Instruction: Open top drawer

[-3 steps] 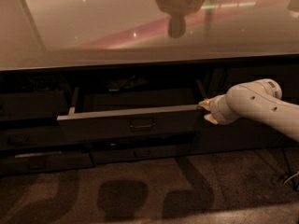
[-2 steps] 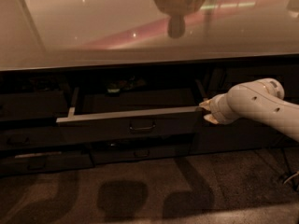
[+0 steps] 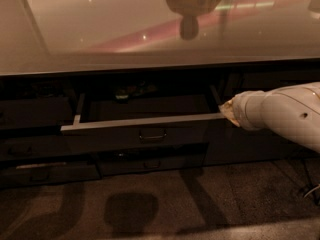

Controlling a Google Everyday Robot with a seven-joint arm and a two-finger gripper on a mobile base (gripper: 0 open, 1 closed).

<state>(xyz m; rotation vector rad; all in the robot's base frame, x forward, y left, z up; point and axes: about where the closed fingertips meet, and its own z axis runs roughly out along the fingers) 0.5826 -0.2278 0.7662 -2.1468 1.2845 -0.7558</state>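
Just beneath the glossy pale countertop [image 3: 100, 44], the wide dark grey, pale-rimmed top drawer [image 3: 145, 134] juts partly out, and the white arm's gripper [image 3: 227, 113] meets its rim's right end, likely for pulling, though I cannot tell whether it grips the rim.

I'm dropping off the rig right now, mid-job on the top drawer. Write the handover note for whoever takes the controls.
The gripper is at the right end of the top drawer's pale rim, with the arm reaching in from the right. Whether it grips the rim cannot be told.
The top drawer stands pulled out from under the countertop, with its inside showing. Nothing is on its loop handle.
Done: the drawer is open a good way.
Left: judge whether that is far enough. If not, probably pull further by the rim, then back the arm away.
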